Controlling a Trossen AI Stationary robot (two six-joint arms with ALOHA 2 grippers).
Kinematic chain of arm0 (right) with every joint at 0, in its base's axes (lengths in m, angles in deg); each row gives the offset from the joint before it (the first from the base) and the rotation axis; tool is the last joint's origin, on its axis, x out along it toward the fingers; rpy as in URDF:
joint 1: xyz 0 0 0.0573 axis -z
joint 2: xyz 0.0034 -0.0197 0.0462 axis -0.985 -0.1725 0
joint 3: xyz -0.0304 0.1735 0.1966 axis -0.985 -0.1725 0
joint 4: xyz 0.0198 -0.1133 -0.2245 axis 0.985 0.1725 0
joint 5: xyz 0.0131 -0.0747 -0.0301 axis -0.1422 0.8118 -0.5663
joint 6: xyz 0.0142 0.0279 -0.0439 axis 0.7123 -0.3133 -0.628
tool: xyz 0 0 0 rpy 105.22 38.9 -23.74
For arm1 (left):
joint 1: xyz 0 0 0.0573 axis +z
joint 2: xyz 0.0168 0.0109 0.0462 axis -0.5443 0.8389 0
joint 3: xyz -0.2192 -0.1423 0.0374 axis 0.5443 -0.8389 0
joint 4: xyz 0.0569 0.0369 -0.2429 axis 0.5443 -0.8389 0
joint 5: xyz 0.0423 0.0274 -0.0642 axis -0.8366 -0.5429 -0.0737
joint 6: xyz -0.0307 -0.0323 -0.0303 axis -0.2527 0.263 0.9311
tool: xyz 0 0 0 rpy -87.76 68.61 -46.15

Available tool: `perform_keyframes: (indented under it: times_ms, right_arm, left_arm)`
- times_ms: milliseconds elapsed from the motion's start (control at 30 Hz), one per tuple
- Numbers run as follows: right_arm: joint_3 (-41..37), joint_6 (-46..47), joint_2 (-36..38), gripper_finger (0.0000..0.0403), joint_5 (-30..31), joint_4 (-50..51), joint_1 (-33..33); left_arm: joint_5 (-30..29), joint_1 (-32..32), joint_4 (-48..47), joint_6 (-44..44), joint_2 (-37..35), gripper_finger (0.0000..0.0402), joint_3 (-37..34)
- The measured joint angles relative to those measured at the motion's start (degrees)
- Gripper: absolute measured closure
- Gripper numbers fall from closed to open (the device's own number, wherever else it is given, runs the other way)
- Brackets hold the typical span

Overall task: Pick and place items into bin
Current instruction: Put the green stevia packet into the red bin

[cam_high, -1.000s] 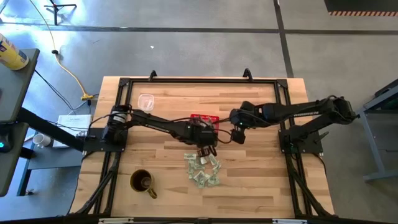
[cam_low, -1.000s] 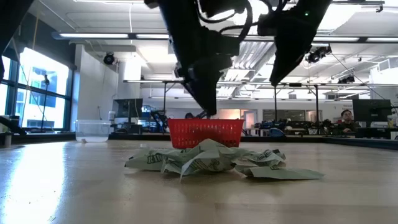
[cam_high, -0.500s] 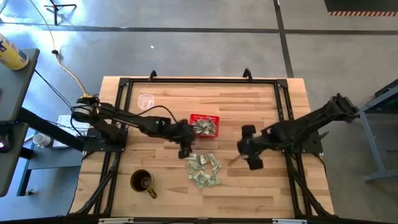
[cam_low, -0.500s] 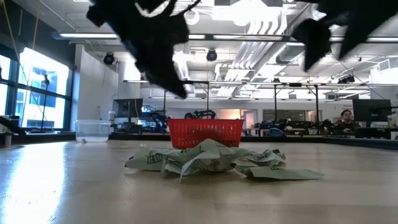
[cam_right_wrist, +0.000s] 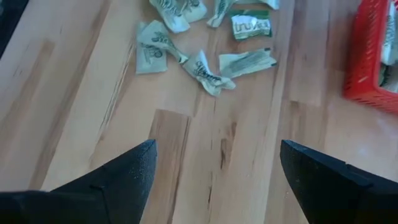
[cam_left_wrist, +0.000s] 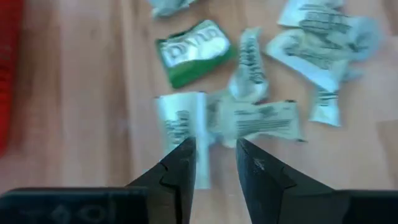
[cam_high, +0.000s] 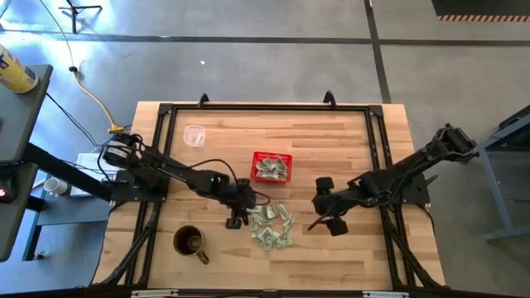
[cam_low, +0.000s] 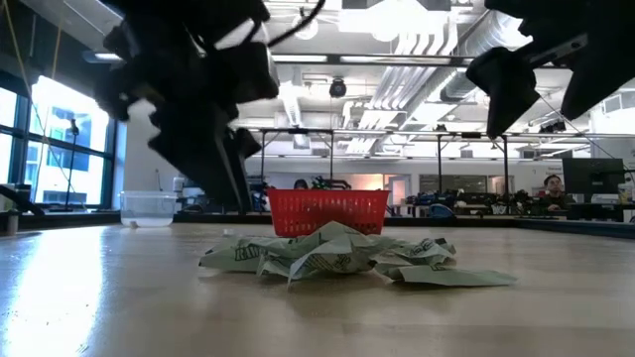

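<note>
On the light wooden table [cam_high: 348, 132], high view: small red rectangular mesh basket [cam_high: 272, 166] sits mid-table with a few pale green-and-white wrinkly packets already in it, count unreadable from above. Loose pile of the same packets [cam_high: 272, 226] lies on the wood just in front of the basket, apart from it. Left gripper [cam_high: 234, 220] is beside the pile on its left, right gripper [cam_high: 325, 217] off to the pile's right, clear of it. One brown mug [cam_high: 190, 242] near the front left, one clear plastic cup [cam_high: 195, 135] at the back left.

Low view adds what overhead can't: the pile is a low heap flat on the table, basket behind it, both arms hanging above, nothing touching the packets. Basket contents not visible from this height.

Left wrist view: fingers [cam_left_wrist: 177, 174] slightly apart with a narrow gap, nothing between them, hovering over the pile edge. About seven packets readable here, one [cam_left_wrist: 193, 53] bright green-faced, rest pale.

Right wrist view: fingers [cam_right_wrist: 121, 174] spread wide, empty, bare wood between them. About six packets visible ahead, basket at the frame edge.

Counts: one basket, one mug, one cup, two grippers; loose packets about ten, exact count unclear where they overlap.
</note>
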Motion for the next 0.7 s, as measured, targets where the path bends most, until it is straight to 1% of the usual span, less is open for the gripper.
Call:
perform_keyframes:
  times_ms: [67, 200, 233, 333, 400, 467, 500, 567, 633, 700]
  right_arm:
    - [0.00, 0.01, -0.08, 0.0073, 0.76, 0.03, 0.00]
    - [0.00, 0.07, -0.25, 0.0072, 1.68, 0.05, 0.00]
    - [0.00, 0.09, -0.26, 0.0072, 1.65, 0.19, 0.01]
    - [0.00, 0.12, -0.26, 0.0072, 1.62, 0.43, 0.02]
    - [0.00, 0.13, -0.26, 0.0072, 1.70, 0.60, 0.02]
    - [0.00, 0.13, -0.28, 0.0072, 1.76, 0.86, 0.02]
    - [0.01, 0.13, -0.28, 0.0072, 1.91, 0.79, 0.06]
    - [0.01, -0.06, -0.28, 0.0072, 2.64, 0.88, 0.22]
    - [0.02, -0.11, -0.28, 0.0072, 3.61, 1.17, 0.24]
    - [0.02, -0.09, -0.28, 0.0072, 4.53, 1.59, 0.24]
  left_arm:
    - [-0.26, 0.69, 0.17, -1.84, 1.01, 0.0249, 0.19]
    - [-5.59, 0.75, -1.15, -2.85, 3.48, 0.0237, -0.01]
    - [-5.66, 0.72, -0.94, -2.92, 3.70, 0.0232, 0.00]
    - [-2.62, 0.70, -1.07, -2.68, 3.95, 0.0214, 0.19]
    - [-2.14, 0.67, -1.05, -2.83, 3.95, 0.0202, 0.17]
    - [-2.09, 0.98, -1.12, -3.12, 3.95, 0.0199, 0.17]
    - [-2.09, 1.37, -1.21, -3.18, 3.95, 0.0204, 0.17]
    - [-2.43, 1.68, -1.28, -3.32, 3.95, 0.0227, 0.17]
    - [-3.26, 2.45, -1.66, -4.14, 3.95, 0.0269, 0.17]
    - [-5.30, 3.29, -1.84, -3.95, 3.94, 0.0322, 0.24]
